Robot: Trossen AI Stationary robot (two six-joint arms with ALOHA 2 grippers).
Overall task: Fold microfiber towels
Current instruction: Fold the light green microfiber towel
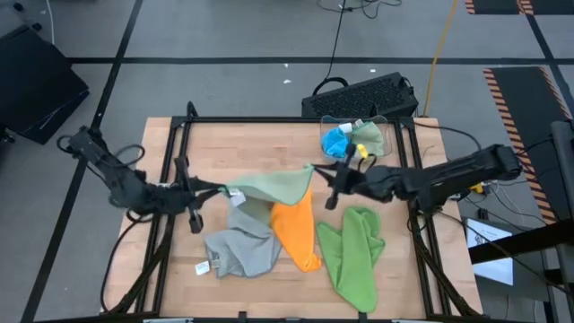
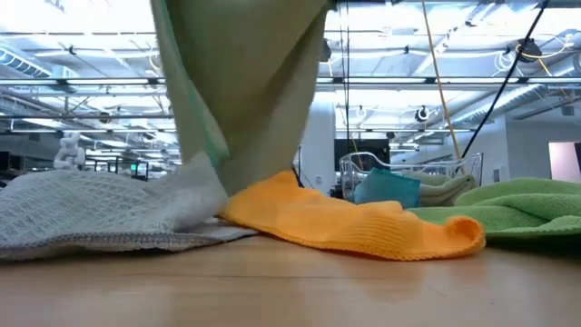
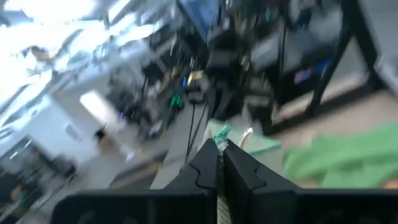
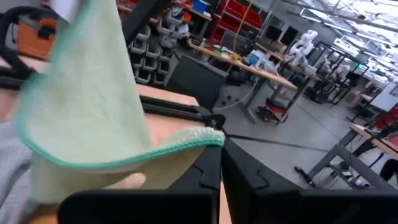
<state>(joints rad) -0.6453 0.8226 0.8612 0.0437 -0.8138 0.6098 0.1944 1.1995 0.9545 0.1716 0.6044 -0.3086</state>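
Note:
A sage green towel (image 1: 273, 187) is stretched in the air between my two grippers above the table's middle; it also hangs in the low view (image 2: 241, 82). My left gripper (image 1: 224, 189) is shut on its left corner, my right gripper (image 1: 316, 170) on its right corner. Below lie a grey towel (image 1: 240, 247) with a white tag, an orange towel (image 1: 296, 231) and a lime green towel (image 1: 352, 251), all resting flat and crumpled on the wooden table (image 1: 233, 144). My left gripper pinches the sage towel's left corner (image 3: 221, 132) between its two fingers, coming level from the table's left. The corner is lifted clear of the table. My right gripper pinches the towel's right corner (image 4: 208, 135) between its two fingers, coming level from the table's right. The cloth spreads away from it, lifted, sagging between the two holds.
A clear bin (image 1: 359, 136) at the far right holds a bright blue towel (image 1: 337, 140) and another pale green one. A black chair stands beyond the table's far edge. Bare wood lies at the far left.

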